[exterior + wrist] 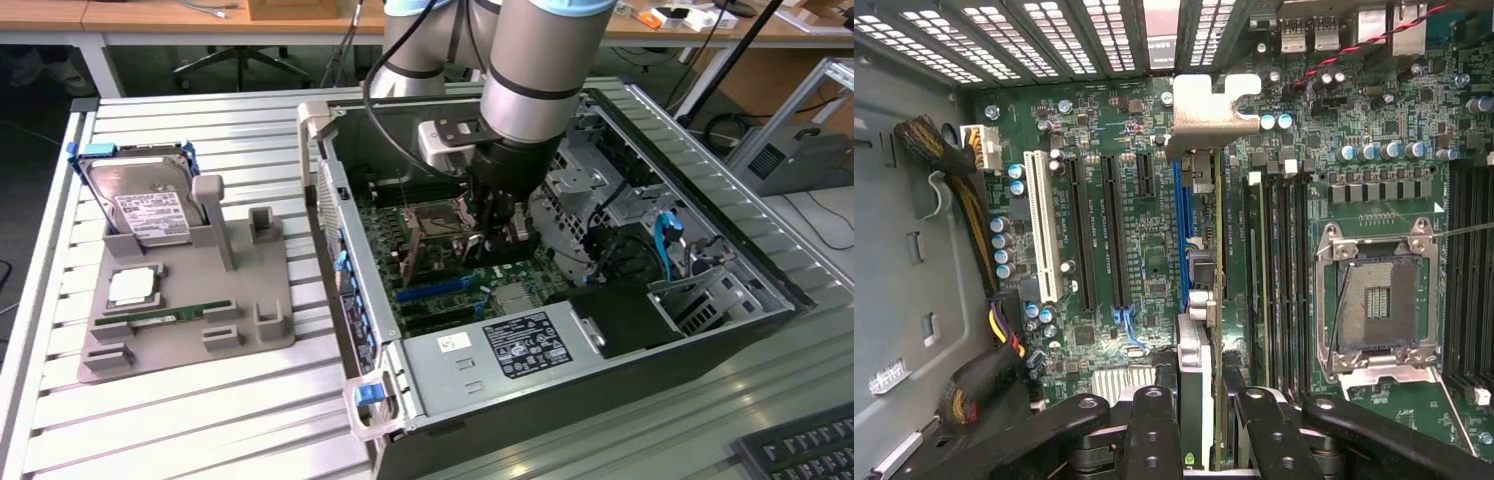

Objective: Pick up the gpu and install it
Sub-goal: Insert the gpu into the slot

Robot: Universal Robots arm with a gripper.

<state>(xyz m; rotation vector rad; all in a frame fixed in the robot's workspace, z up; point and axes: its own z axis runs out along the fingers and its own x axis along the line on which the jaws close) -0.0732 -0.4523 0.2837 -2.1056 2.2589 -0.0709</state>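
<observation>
In the wrist view I see the gpu [1195, 350] edge-on, with its silver end bracket [1204, 108] toward the case's rear grille. My gripper [1202, 405] is shut on it, one black finger [1154, 430] on each side of the card. The card hangs over the motherboard [1114, 130], in line with the long blue slot [1180, 230]. I cannot tell whether its edge touches the slot. In the exterior view my gripper [497, 235] reaches down into the open computer case [441, 365], over the board's middle.
Black expansion slots and a white slot [1039, 225] lie beside the blue one. The open CPU socket [1379, 300] and RAM slots sit on the other side. Cable bundles [949, 180] run along the case wall. Outside, a grey fixture [254, 300] holds a hard drive [147, 205] and a RAM stick [167, 318].
</observation>
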